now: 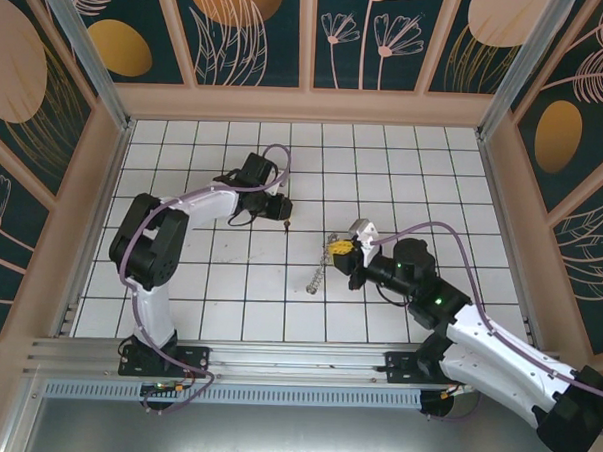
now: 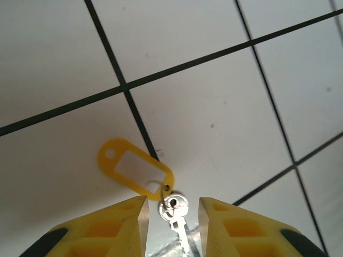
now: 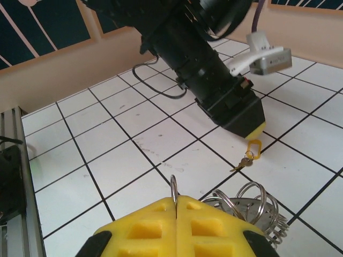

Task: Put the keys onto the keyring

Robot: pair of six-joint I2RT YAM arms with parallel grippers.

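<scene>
A small key (image 2: 176,210) lies on the white tiles, joined by a tiny ring to a yellow plastic tag (image 2: 134,168). My left gripper (image 2: 172,209) is low over it, open, with one yellow finger on each side of the key's head and a gap on both sides. The right wrist view shows the same key (image 3: 244,162) and tag (image 3: 253,147) under the left gripper (image 3: 256,131). My right gripper (image 3: 176,201) is shut on a thin upright loop of the keyring (image 3: 173,184). The keyring's other loops and metal plate (image 3: 252,209) hang beside the fingers.
From above, the left gripper (image 1: 285,213) and right gripper (image 1: 342,250) face each other mid-table, with the key (image 1: 286,225) between them and the keyring's hanging part (image 1: 314,277) below. Beige walls (image 1: 307,106) enclose the tiled floor.
</scene>
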